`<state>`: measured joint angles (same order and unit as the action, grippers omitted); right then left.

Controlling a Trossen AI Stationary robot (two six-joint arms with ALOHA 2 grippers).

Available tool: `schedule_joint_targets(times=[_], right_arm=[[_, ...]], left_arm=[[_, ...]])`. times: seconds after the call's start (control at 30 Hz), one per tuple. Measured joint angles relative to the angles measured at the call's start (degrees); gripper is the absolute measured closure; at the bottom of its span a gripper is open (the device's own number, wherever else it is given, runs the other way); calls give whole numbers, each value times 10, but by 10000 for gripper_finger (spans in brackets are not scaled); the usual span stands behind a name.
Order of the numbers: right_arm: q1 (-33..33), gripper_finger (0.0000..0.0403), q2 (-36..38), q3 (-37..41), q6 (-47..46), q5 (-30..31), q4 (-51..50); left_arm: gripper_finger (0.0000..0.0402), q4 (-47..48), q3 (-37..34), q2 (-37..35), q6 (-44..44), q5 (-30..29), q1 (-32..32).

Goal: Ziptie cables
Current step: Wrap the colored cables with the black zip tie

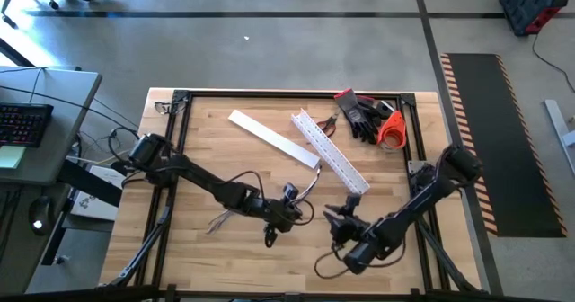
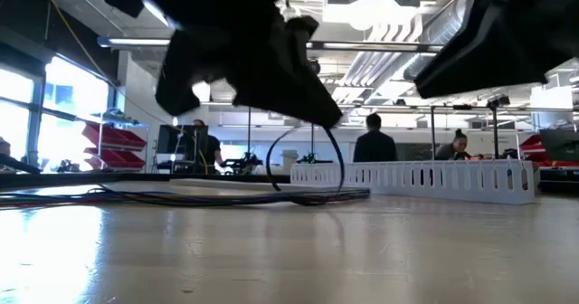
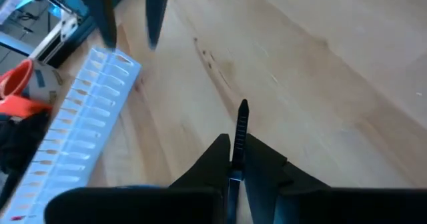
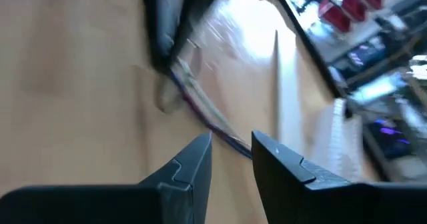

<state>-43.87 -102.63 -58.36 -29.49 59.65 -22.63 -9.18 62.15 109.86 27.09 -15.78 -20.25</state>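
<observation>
The cables (image 1: 235, 203) lie as a loose grey and dark bundle on the wooden table. My left gripper (image 1: 293, 209) is at the bundle's right end, shut on a thin black zip tie (image 3: 241, 117). My right gripper (image 1: 341, 216) hovers just right of it, open and pointing toward the cables (image 4: 200, 114), touching nothing. In the right wrist view its fingers (image 4: 200, 161) stand apart above the bare wood. My left gripper pinches the black zip tie between its two shut fingers (image 3: 217, 154). The strip's free end (image 3: 243, 107) sticks out forward past the fingertips, clear of the table. The rest of the strip hangs in a loop below the fingers, around the cables.
A white slotted channel (image 1: 332, 149) and a flat white cover strip (image 1: 269, 138) lie slantwise across the far half of the table. Black-and-red gloves (image 1: 359, 113) and an orange item (image 1: 391, 129) sit at the far right corner. A dark cord loops near the near edge (image 1: 323, 266). People stand in the room behind (image 2: 374, 146).
</observation>
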Motion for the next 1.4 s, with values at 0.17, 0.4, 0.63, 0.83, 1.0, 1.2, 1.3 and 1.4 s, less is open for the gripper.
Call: schedule_joint_targets(times=[0.17,0.4,0.63,0.83,1.0,1.2,1.3,1.4], right_arm=[[4,310,0,62,33,-43,192],[32,278,0,101,89,-83,324],[76,271,0,98,75,-126,328],[91,298,0,98,74,-136,332],[95,333,0,98,75,-176,329],[95,368,-1,98,86,-157,330],[95,396,-1,98,90,-153,327],[95,399,-1,98,90,-151,327]], left_arm=[[390,-2,23,32,0,-40,1],[391,2,38,38,-4,-55,5],[391,2,40,38,-15,-55,8],[391,0,40,38,-15,-55,7],[387,-1,40,38,-15,-55,7],[385,-1,40,38,-18,-55,7],[384,-1,40,38,-31,-56,7],[382,-1,40,38,-50,-75,7]])
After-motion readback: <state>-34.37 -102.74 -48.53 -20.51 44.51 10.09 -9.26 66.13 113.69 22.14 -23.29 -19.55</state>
